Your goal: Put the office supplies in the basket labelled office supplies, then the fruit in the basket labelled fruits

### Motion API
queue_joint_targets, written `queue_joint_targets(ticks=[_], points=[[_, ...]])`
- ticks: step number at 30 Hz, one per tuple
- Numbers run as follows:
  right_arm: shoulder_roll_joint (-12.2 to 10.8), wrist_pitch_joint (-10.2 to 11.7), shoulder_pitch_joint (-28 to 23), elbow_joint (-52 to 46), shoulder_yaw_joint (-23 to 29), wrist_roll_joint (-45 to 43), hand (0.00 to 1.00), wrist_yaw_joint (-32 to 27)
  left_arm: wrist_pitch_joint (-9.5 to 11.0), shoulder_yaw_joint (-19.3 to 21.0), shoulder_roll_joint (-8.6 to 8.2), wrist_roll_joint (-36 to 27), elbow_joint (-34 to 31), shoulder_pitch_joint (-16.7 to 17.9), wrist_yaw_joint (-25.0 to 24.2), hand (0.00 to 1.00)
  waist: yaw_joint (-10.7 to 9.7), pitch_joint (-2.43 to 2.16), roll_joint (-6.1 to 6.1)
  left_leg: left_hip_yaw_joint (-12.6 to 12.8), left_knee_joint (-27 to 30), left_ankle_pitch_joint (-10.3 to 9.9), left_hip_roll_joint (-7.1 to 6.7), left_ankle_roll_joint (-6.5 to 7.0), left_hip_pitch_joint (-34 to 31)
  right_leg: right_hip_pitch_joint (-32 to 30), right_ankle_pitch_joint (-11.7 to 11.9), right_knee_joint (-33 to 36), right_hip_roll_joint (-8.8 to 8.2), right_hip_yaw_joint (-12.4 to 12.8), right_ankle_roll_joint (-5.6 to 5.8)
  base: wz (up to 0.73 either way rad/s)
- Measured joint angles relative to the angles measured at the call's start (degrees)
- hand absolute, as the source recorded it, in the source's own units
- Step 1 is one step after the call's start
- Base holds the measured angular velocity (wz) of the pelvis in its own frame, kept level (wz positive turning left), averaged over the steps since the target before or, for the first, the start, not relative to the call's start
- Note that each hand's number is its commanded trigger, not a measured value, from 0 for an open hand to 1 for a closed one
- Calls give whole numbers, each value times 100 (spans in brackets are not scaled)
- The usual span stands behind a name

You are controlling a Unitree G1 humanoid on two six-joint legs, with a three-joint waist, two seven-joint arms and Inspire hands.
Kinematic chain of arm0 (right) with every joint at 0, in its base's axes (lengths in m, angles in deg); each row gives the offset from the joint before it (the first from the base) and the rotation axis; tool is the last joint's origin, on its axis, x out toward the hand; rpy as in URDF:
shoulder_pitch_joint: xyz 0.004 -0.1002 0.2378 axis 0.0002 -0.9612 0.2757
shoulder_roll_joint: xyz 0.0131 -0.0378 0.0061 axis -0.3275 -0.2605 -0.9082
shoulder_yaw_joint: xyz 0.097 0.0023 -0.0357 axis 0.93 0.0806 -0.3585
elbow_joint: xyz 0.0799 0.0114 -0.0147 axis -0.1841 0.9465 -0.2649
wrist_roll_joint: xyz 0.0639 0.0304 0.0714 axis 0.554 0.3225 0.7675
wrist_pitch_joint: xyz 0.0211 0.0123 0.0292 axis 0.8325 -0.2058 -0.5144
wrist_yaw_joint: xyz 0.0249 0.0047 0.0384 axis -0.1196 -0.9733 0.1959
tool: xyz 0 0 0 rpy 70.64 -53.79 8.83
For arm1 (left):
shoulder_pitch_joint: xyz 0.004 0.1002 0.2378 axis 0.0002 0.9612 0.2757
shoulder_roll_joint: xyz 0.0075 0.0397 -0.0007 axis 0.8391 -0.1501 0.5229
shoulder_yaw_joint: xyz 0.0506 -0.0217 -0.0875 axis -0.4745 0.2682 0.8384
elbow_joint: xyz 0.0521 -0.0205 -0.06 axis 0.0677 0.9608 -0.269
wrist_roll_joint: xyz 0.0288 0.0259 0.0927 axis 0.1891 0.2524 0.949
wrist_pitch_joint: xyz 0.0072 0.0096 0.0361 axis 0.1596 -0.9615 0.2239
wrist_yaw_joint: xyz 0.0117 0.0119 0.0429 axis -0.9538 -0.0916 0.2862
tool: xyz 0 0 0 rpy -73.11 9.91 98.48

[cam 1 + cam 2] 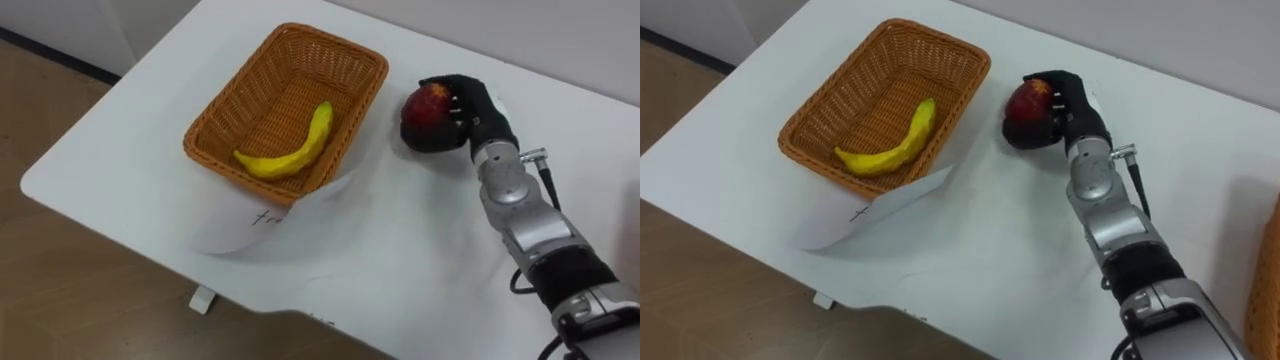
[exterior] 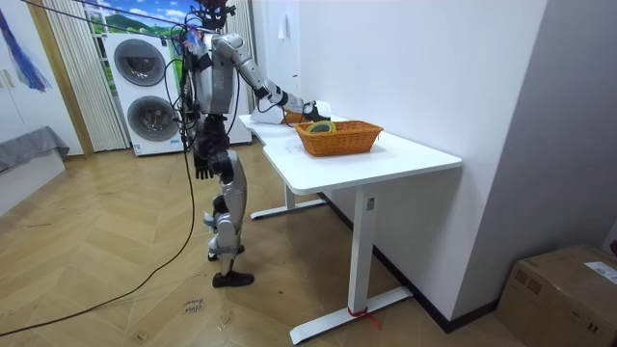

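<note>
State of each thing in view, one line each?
right hand: closing on the red fruit.
red fruit: on the table beside the wicker basket, outside it.
banana: lying in the wicker basket.
wicker basket: upright, holding the banana.
paper label: leaning against the wicker basket's rim.
left hand: hanging at the robot's side.

The basket (image 1: 262, 102) sits left on the counter (image 1: 400, 250); the banana (image 1: 295, 150) lies in it; a paper (image 1: 255, 222) leans against its near side; the apple (image 1: 428, 112), between the right hand's fingers, is right of the basket.
</note>
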Motion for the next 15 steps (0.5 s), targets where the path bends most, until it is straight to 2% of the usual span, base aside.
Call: queue_joint_targets(ticks=[15], points=[[-41,7,-2,33,-8,22,100,218,-5,0,3,0,23,1,0,0,8,0,-2,-9,26,0,0,-1,-24,-1,5,15,-4,-31,-6,0]])
